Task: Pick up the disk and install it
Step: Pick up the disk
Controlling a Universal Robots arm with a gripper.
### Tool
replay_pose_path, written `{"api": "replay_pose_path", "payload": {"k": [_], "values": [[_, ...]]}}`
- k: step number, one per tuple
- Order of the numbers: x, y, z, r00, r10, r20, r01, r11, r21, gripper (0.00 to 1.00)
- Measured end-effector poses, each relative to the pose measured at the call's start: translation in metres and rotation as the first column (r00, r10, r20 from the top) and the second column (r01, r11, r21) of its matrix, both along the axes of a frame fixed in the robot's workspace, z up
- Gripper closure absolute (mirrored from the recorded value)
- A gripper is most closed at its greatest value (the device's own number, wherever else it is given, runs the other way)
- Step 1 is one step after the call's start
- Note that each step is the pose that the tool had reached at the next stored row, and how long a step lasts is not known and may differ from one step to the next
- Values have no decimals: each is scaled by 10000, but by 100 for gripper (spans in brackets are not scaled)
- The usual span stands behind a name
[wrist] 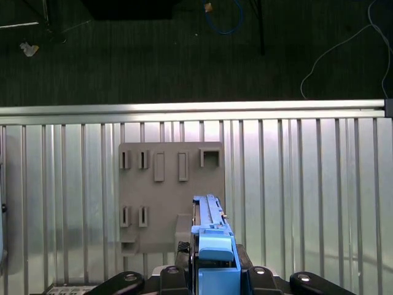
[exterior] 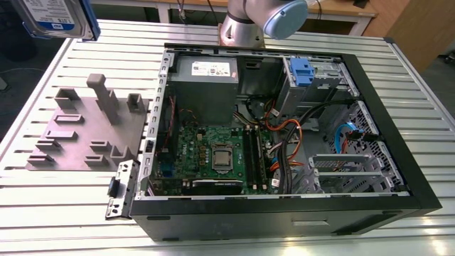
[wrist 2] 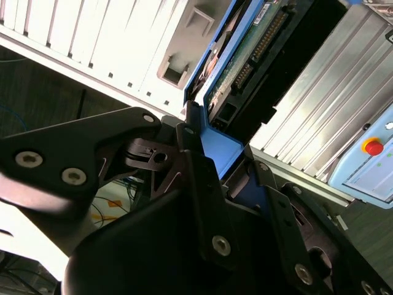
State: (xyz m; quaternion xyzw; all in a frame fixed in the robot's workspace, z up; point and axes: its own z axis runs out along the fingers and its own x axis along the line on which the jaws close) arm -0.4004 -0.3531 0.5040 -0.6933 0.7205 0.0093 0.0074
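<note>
The disk (exterior: pixel 57 18), silver with a white-and-blue label and blue side rails, hangs high at the exterior view's upper left, above the table's far corner and well clear of the open computer case (exterior: pixel 398 176). In the second wrist view its green circuit-board side (wrist 2: pixel 245 55) faces the camera, and my gripper (wrist 2: pixel 215 153) is shut on its blue rail. In the first wrist view the disk (wrist: pixel 209 224) stands edge-on above the grey fixture plate (wrist: pixel 172 203), clamped in the gripper (wrist: pixel 215 267).
The case lies on its side on the slatted metal table (exterior: pixel 64 197), with motherboard, cables and a grey power supply (exterior: pixel 204 88) inside. A blue plastic bracket (exterior: pixel 302 72) sits in the far drive bay. The fixture plate (exterior: pixel 85 128) with upright pegs lies beside the case. The arm's base (exterior: pixel 245 24) stands behind.
</note>
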Motion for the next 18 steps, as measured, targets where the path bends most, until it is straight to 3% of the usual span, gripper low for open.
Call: {"api": "replay_pose_path", "payload": {"k": [18], "values": [[40,-23,0,10000,0,0,0,10000,0,63]]}}
